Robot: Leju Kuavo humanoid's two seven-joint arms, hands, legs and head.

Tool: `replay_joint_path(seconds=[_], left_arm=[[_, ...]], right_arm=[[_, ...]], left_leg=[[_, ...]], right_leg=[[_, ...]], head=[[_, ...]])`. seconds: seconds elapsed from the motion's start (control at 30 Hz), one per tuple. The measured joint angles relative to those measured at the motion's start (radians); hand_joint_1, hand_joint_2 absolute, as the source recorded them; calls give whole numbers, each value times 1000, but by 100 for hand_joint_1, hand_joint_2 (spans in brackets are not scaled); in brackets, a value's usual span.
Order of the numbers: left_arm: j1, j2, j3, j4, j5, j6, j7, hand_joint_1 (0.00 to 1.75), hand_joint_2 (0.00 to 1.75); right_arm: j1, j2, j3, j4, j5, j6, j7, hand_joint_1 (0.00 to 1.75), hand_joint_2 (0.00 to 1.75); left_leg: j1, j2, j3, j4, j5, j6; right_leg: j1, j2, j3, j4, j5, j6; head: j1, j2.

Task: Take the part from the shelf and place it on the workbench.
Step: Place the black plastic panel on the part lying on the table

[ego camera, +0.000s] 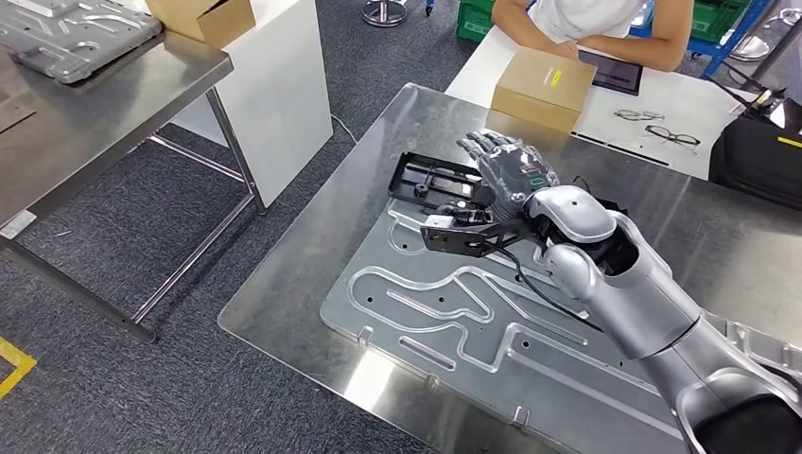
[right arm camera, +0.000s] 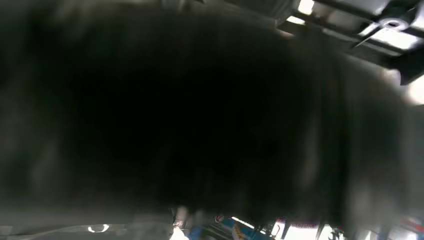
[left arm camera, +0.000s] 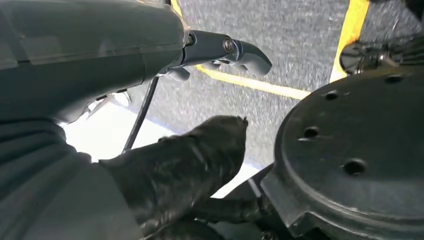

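On the brushed steel workbench (ego camera: 312, 246), the flat black openwork plastic part (ego camera: 437, 180) lies with its near end over the far corner of a large pale grey metal panel with raised winding grooves (ego camera: 454, 322). Over the part's right end hangs the right hand (ego camera: 506, 170), its dark fingers (ego camera: 482, 144) spread and stretched forward, palm down; whether they touch the part cannot be told, and nothing is clasped in them. Behind the hand, the silver arm (ego camera: 624, 274) comes in from the lower right. Farther back stand a closed brown cardboard box (ego camera: 544, 87), a pair of black-framed spectacles (ego camera: 671, 137) and a dark tablet (ego camera: 617, 72), where a person's forearms (ego camera: 653, 43) rest on a white table. At the far left, a second steel table (ego camera: 104, 113) bears another grey metal panel (ego camera: 76, 33). Seen from its wrist, the left hand (left arm camera: 190, 160) hangs above grey carpet with yellow floor lines (left arm camera: 250, 82), dark fingers open and extended, holding nothing.
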Motion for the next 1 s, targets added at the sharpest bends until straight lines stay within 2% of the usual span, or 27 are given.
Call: replay_joint_path(seconds=[0.03, 0.1, 0.13, 0.17, 0.2, 0.23, 0.3, 0.33, 0.4, 0.47, 0.5, 0.53, 0.6, 0.63, 0.67, 0.7, 0.73, 0.8, 0.83, 0.87, 0.93, 0.97, 1.0], left_arm=[[-2, -4, -2, 0, -5, 6, -4, 0, 0], [-6, -13, -5, 0, -12, 14, -9, 0, 87], [-9, -16, -5, 0, -14, 16, -10, 0, 131], [-10, -19, -5, 0, -15, 14, -10, 0, 175], [-12, -21, -5, 0, -14, 10, -8, 0, 175], [-13, -23, -5, 0, -10, 6, -4, 0, 175], [-13, -24, -3, 0, 0, 3, 9, 0, 175], [-12, -25, -3, 0, 5, 6, 15, 0, 175], [-11, -26, -2, 0, 8, 13, 20, 0, 175], [-10, -29, -2, 0, 7, 21, 22, 0, 175], [-10, -30, -2, 0, 5, 28, 22, 0, 175], [-11, -30, -2, 0, 3, 34, 22, 0, 175], [-13, -32, -2, 0, -2, 41, 21, 0, 175], [-13, -33, -2, 0, -4, 41, 20, 0, 175], [-13, -35, -2, 0, -6, 40, 19, 0, 175], [-12, -37, -2, 0, -8, 37, 16, 0, 131], [-11, -38, -2, 0, -9, 29, 11, 0, 87], [-7, -38, 1, 0, -11, -7, -2, 0, 0], [-4, -38, 4, 1, -10, -29, -9, 0, 0], [0, -37, 8, 1, -9, -54, -14, 0, 0], [7, -34, 18, 1, -6, -90, -22, 0, 0], [8, -33, 22, 1, -5, -101, -25, 0, 0], [9, -32, 26, 1, -4, -107, -29, 0, 0]], right_arm=[[2, 1, 0, -1, 1, -5, 4, 0, 0], [12, 2, 0, -5, 3, -16, 7, 0, 0], [19, 3, 0, -7, 5, -20, 7, 0, 0], [26, 3, 0, -9, 6, -25, 7, 0, 0], [32, 4, 0, -11, 9, -32, 8, 0, 0], [36, 6, -1, -15, 13, -42, 9, 0, 0], [46, 12, -5, -26, 21, -70, 15, 0, 0], [51, 16, -9, -31, 25, -81, 18, 0, 0], [64, 24, -17, -38, 29, -92, 21, 0, 0], [73, 31, -21, -42, 30, -100, 22, 0, 0], [80, 36, -25, -44, 30, -107, 22, 0, 0], [89, 41, -31, -49, 33, -120, 20, 0, 0], [118, 54, -52, -64, 47, -166, 9, 0, 0], [137, 61, -64, -73, 56, -194, 2, 0, 0], [158, 67, -78, -84, 62, -220, -7, 0, 0], [180, 72, -92, -97, 62, -240, -19, 0, 0], [201, 76, -103, -109, 53, -251, -33, 0, 0], [240, 83, -130, -139, -7, -251, -83, 0, 0], [257, 86, -142, -154, -45, -247, -110, 0, 0], [273, 88, -154, -169, -82, -244, -134, 0, 0], [301, 90, -172, -192, -118, -242, -159, 0, 0], [313, 90, -179, -203, -124, -243, -166, 0, 0], [325, 89, -187, -214, -126, -244, -170, 0, 0]], left_leg=[[2, 3, 2, -6, 4, 6], [-2, 7, -1, -6, 8, 10], [-3, 8, -4, -4, 10, 9], [-4, 8, -8, -1, 11, 8], [-4, 8, -12, 3, 13, 5], [-3, 8, -18, 10, 15, 2], [-3, 6, -30, 23, 19, -8], [-4, 6, -34, 28, 22, -15], [-4, 4, -39, 28, 33, -31], [0, 5, -48, 31, 30, -47], [3, 6, -59, 49, 5, -53], [5, 8, -74, 88, -37, -59], [7, 10, -108, 216, -134, -69], [7, 10, -119, 277, -163, -72], [7, 10, -115, 310, -172, -73], [7, 10, -93, 307, -164, -72], [7, 10, -50, 261, -145, -70], [5, 8, 55, 116, -120, -62], [2, 7, 90, 64, -115, -58], [-2, 7, 107, 36, -115, -53], [-5, 6, 105, 28, -108, -44], [-3, 8, 103, 22, -102, -38], [-1, 10, 98, 17, -95, -29]], right_leg=[[2, 0, -22, 52, -35, -7], [6, 0, -84, 190, -107, -21], [7, 0, -107, 244, -124, -24], [8, 0, -112, 262, -120, -26], [8, 0, -99, 240, -96, -28], [7, -1, -67, 181, -62, -30], [9, 0, -9, 67, -11, -30], [11, 1, 3, 35, 0, -29], [16, 3, -7, 32, 11, -31], [13, 1, -23, 30, 23, -42], [11, 0, -32, 28, 33, -50], [10, -1, -41, 27, 43, -55], [12, -3, -61, 29, 59, -61], [13, -4, -71, 30, 66, -61], [14, -6, -80, 32, 72, -61], [15, -7, -88, 34, 76, -60], [16, -8, -95, 37, 79, -59], [17, -8, -103, 43, 83, -54], [18, -7, -105, 44, 86, -49], [18, -7, -106, 44, 90, -44], [19, -6, -108, 41, 99, -29], [18, -4, -111, 45, 95, -23], [19, -3, -118, 58, 79, -19]], head=[[0, 0], [0, 0], [0, 0], [0, 0], [0, 0], [0, 0], [0, 0], [0, 0], [0, 0], [0, 0], [0, 0], [0, 0], [0, 0], [0, 0], [0, 0], [0, 0], [0, 0], [0, 0], [0, 0], [0, 0], [0, 0], [0, 0], [0, 0]])
